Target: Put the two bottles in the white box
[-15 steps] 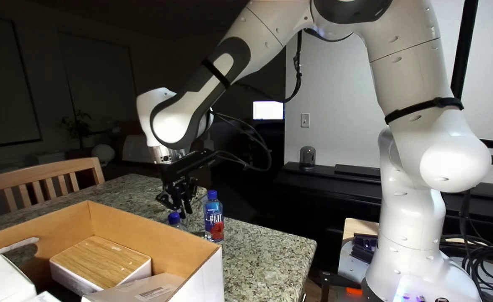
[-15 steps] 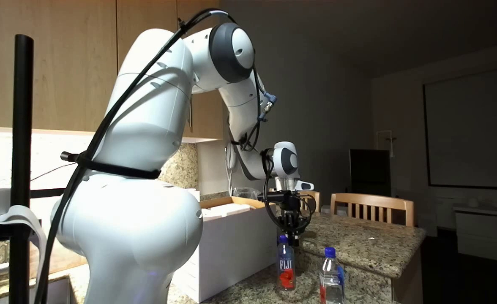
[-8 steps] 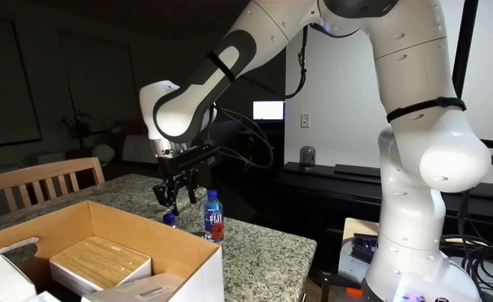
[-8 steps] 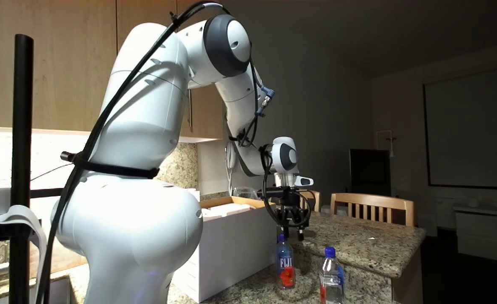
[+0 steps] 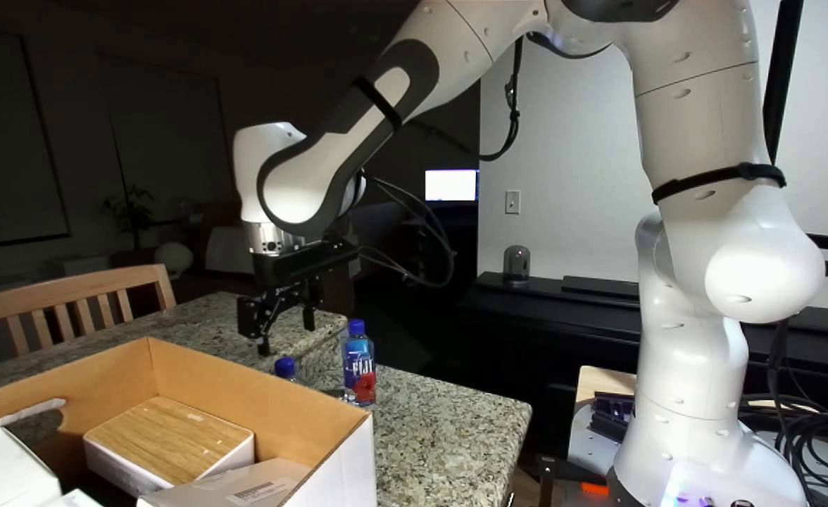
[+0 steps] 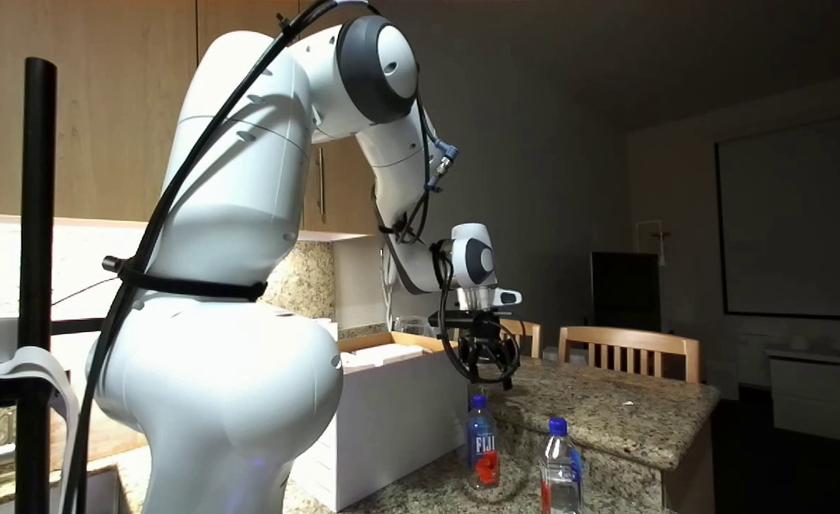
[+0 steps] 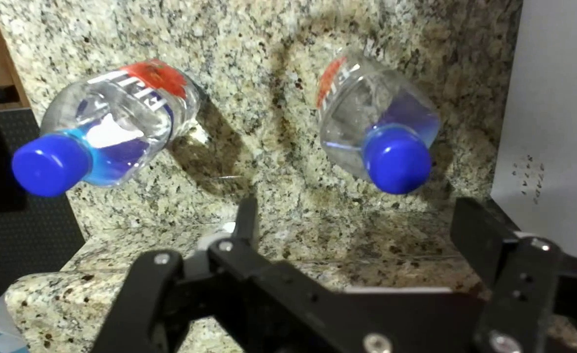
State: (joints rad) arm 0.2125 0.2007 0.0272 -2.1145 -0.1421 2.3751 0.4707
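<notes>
Two bottles with blue caps stand upright on the granite counter. In the wrist view, one bottle (image 7: 121, 117) is at the left and the other bottle (image 7: 372, 108) at the right, close to the white box (image 7: 553, 147). The box shows tan inner walls (image 5: 266, 387) and a white outer side (image 6: 406, 421). An exterior view leaves only the blue cap and shoulder of the nearer bottle (image 5: 285, 367) visible above the box wall. My gripper (image 7: 357, 215) hangs above and behind that bottle, jaws wide apart, nothing between them. Its fingertips clear the cap.
Inside the box are a wood-topped block (image 5: 167, 433) and white packages (image 5: 5, 472). A raised granite ledge (image 6: 606, 407) rises behind the bottles. Wooden chairs (image 6: 631, 343) stand beyond it.
My gripper has gone from shut to wide open and risen from beside the nearer bottle's cap. That bottle has shifted slightly; the other bottle has stayed put.
</notes>
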